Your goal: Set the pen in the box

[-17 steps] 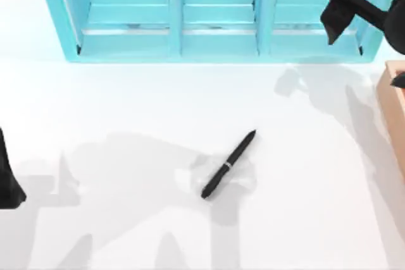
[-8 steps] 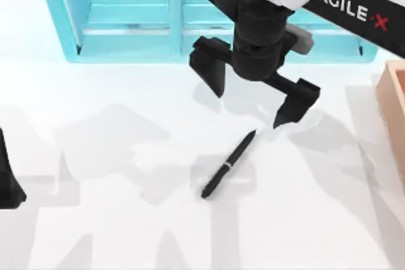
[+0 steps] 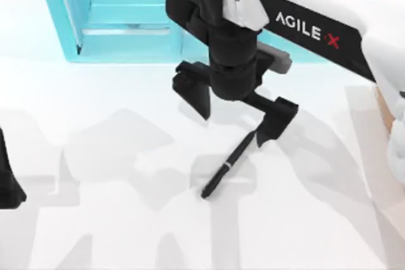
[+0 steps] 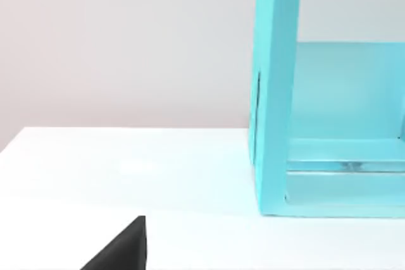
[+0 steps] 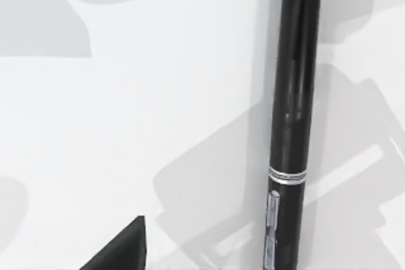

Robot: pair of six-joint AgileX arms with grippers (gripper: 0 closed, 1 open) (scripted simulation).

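Note:
The black pen point(image 3: 226, 167) with its silver band lies slantwise on the white table near the middle, tip toward the back right. My right gripper point(image 3: 234, 107) hangs open just behind it. One finger point(image 3: 193, 88) is off to the left, and the other finger point(image 3: 276, 120) stands right by the pen's tip. The right wrist view looks straight down on the pen point(image 5: 292, 124), with a dark fingertip point(image 5: 120, 250) off to one side. A tan sliver of the box point(image 3: 381, 113) peeks out at the right edge, behind the right arm. My left gripper point(image 3: 7, 178) is parked at the left edge.
The big turquoise shelf unit point(image 3: 120, 17) runs along the back of the table, partly covered by the right arm, and its side wall point(image 4: 276, 93) shows in the left wrist view. White tabletop lies all around the pen.
The right arm has swung in from the back right and come over the pen, shifting a little left and closer in the last half second. The pen and left arm have not moved.

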